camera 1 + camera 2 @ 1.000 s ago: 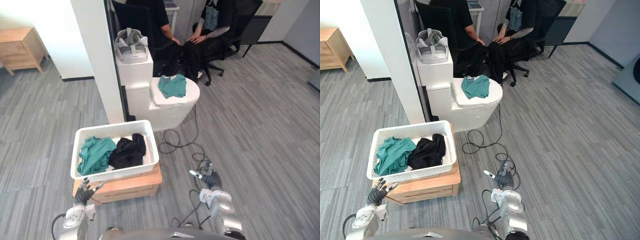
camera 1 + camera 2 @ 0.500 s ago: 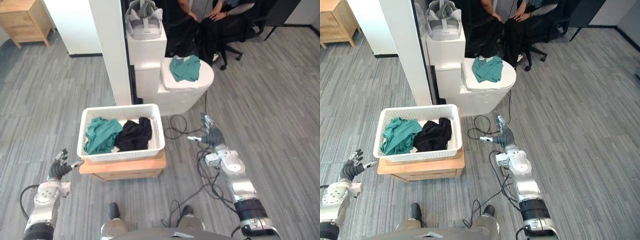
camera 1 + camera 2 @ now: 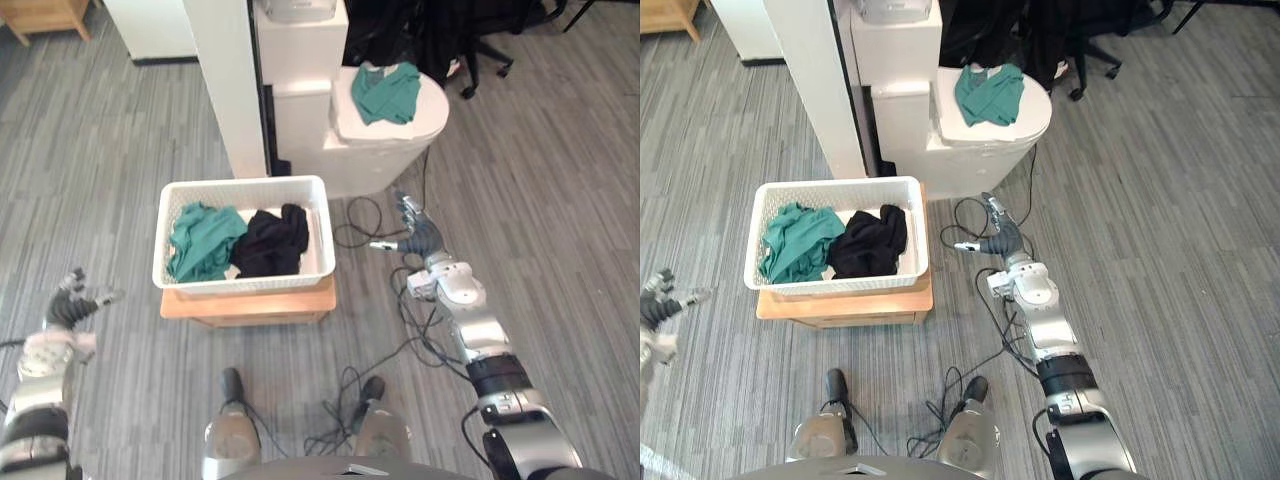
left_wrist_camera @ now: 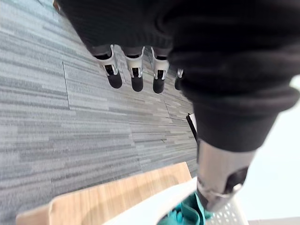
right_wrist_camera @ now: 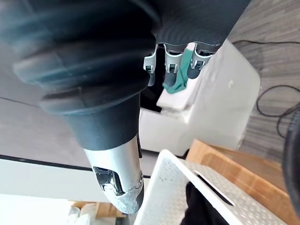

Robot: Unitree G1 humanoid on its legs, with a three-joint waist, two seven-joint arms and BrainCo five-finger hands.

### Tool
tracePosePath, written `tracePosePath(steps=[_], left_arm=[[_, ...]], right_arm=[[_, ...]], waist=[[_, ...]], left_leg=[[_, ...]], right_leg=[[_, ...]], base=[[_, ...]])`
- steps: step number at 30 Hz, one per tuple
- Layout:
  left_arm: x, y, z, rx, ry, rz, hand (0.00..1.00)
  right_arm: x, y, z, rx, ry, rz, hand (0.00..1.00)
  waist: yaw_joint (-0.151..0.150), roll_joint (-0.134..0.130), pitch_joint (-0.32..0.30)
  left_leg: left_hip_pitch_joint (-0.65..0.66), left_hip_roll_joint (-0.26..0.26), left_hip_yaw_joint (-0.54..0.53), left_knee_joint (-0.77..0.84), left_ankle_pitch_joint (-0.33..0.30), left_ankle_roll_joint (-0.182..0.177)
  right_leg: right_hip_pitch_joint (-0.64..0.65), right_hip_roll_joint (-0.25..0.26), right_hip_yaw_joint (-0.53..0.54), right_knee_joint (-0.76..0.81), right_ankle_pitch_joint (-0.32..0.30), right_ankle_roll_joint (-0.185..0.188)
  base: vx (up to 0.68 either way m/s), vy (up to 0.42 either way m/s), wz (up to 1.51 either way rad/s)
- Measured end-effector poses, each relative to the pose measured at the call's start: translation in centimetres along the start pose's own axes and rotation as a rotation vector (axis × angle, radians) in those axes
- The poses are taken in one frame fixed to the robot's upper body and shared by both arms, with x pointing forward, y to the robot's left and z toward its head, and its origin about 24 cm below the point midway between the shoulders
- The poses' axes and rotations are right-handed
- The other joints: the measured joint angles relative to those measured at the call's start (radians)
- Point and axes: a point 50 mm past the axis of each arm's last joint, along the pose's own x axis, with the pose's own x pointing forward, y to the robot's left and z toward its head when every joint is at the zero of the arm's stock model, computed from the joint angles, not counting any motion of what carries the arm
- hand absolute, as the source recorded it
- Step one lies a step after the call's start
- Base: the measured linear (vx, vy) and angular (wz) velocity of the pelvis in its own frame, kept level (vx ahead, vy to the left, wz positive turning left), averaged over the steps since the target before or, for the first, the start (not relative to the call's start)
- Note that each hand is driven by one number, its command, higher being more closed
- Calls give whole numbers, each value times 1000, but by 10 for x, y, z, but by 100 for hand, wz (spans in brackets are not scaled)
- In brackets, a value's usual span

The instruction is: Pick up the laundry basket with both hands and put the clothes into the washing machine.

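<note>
Nearest us, at either side, we count two hands. The left hand (image 3: 72, 303) has straight, spread fingers and holds nothing; it hangs over the grey plank floor (image 3: 120, 200), well to the left of the basket. The right hand (image 3: 418, 237) also has its fingers extended and empty, and it is near the basket's right side but apart from it.

Between them we count:
- one white perforated laundry basket (image 3: 243, 185);
- one low wooden stand (image 3: 250, 304), which the basket sits on;
- two garments in the basket, touching: one teal garment (image 3: 203, 240) on the left and one black garment (image 3: 268, 240) on the right.

Beyond we count:
- one white toilet-shaped fixture (image 3: 350, 165);
- one teal cloth (image 3: 390, 90) lying on its lid;
- one white pillar (image 3: 222, 80) just to its left.

The fixture's tank top is cut off at the edge. The dark shapes behind it are people seated on black office chairs.
</note>
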Motion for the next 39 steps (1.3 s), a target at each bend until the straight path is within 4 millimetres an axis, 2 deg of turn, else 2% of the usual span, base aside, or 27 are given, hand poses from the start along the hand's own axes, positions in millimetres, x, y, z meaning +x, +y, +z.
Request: tracePosePath(steps=[3, 7, 10, 13, 20, 24, 31, 34, 37, 39], left_arm=[[19, 22, 41, 38, -72, 62, 0], [30, 45, 80, 30, -140, 127, 0], [38, 46, 113, 57, -199, 138, 0], [41, 45, 129, 62, -228, 146, 0], [46, 34, 149, 70, -257, 136, 0], [49, 23, 162, 20, -286, 126, 0], [57, 1, 173, -112, -255, 110, 0], [58, -10, 182, -201, -258, 114, 0], [61, -33, 184, -344, -233, 85, 0], [60, -34, 186, -394, -232, 100, 0]], right_arm=[[15, 0, 4, 49, 19, 3, 0], [28, -3, 11, 65, 20, -7, 0], [41, -3, 15, 74, 43, -10, 0], [54, -6, 26, 93, 31, -22, 0], [73, -3, 38, 96, 55, -26, 0], [83, -6, 51, 92, 47, -32, 0], [93, -9, 65, 86, 46, -43, 0], [98, -10, 78, 85, 20, -46, 0], [104, -3, 88, 99, 10, -53, 0], [106, 2, 97, 106, -12, -48, 0]], waist=[[6, -9, 67], [11, -28, 101], [24, -26, 142], [27, -26, 158], [29, -26, 168], [29, -25, 204], [23, -24, 226], [18, -18, 231], [9, -11, 237], [6, -9, 238]], left_leg=[[-20, 4, -4, 21, 7, 1], [-64, 27, -4, 63, -2, -2], [-102, 62, -5, 120, -21, -9], [-152, 82, -6, 150, -22, -11], [-217, 95, -23, 165, -16, -13], [-229, 96, -24, 174, -17, -13], [-276, 102, -16, 187, -14, -9], [-294, 104, -14, 191, -14, -9], [-301, 104, -14, 191, -13, -8], [-314, 104, -10, 191, -10, -7]], right_leg=[[-10, 1, 1, 0, 10, -12], [-39, 20, 7, -8, 24, -29], [-56, 47, 14, -13, 33, -38], [-95, 63, 18, -12, 41, -50], [-143, 74, 5, -13, 47, -58], [-152, 74, 7, -14, 51, -63], [-201, 83, 21, -28, 70, -72], [-217, 87, 25, -35, 80, -76], [-222, 88, 25, -38, 83, -76], [-240, 88, 29, -39, 87, -76]], base=[[-51, -39, 1], [-37, -49, -7], [-74, -97, -14], [-53, -62, -8], [-13, -21, 3], [0, 0, 0], [-2, -6, -6], [-2, -7, -4], [0, 0, 0], [-9, -9, -4]])
